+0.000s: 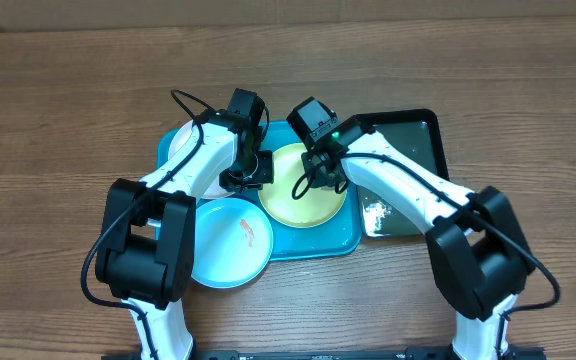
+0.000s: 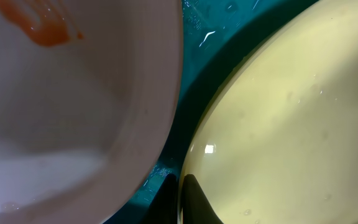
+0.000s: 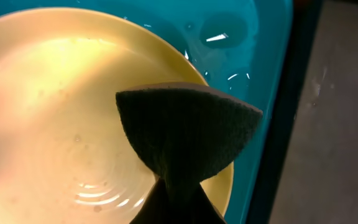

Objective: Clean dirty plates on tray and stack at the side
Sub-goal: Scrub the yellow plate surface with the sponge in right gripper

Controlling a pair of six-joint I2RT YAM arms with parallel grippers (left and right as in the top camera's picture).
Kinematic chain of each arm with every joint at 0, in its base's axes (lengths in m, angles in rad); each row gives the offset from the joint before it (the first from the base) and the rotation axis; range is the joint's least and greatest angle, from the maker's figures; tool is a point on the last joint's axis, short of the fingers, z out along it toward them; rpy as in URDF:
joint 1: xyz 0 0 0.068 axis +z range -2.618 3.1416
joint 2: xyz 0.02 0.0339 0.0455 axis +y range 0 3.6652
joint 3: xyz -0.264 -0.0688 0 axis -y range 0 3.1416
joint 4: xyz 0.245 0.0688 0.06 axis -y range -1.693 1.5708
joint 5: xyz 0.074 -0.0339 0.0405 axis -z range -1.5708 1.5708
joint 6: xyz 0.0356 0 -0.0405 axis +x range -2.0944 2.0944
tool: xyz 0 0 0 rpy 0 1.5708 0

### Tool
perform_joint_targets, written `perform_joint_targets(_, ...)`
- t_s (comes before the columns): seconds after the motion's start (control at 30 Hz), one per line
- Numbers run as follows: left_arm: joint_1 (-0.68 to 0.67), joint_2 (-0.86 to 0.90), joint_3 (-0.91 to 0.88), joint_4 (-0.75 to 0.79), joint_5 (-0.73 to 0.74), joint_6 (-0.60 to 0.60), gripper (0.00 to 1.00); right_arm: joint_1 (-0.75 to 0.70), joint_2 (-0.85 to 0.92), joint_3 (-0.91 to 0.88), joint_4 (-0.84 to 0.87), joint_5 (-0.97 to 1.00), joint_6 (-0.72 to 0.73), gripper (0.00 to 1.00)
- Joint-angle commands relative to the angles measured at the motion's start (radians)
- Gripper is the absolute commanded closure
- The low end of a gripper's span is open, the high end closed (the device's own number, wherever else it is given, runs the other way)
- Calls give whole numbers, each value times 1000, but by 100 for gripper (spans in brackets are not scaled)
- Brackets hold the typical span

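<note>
Folded dark grey sponge (image 3: 188,130) sits nearest the right wrist lens, pinched tight in the right gripper (image 3: 169,202) and pressed over the 3 o'clock rim of the lime green plate (image 3: 55,112). That plate looks wet and shiny, with small droplets and faint rings of water, and no smear shows on it. At its 9 o'clock edge the left gripper (image 2: 178,196) has its dark fingers (image 2: 197,202) closed either side of the rim.

Seen from overhead, the green plate lies right of centre on the teal tray (image 1: 318,240). The white plate (image 2: 55,124) lies just beside it at 10 o'clock, with an orange-red smear (image 2: 42,28). The light blue plate (image 1: 218,250), also smeared, overhangs the tray's 7 o'clock corner onto the wooden table (image 1: 68,100).

A black basin (image 1: 423,125) holding water touches the tray at 3 o'clock.
</note>
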Motion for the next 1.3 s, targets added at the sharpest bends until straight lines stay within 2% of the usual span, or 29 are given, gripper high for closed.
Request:
perform_joint_targets(0.0,10,1,-10,0,-15,-10,96,-31,22,11,5,19,8,96)
perform_joint_targets(0.43,10,1,-10,0,-15,-10,96,-69,50,-9,14,-60,-13,96)
perform_joint_targets(0.77,10,1,-10,1,-14,-10,96,-11,-32,160,-87,-61,-39,96)
perform_joint_targets(1.27,10,1,-10,0,-15,-10,96,-2,58,80,-47,-42,-42,96)
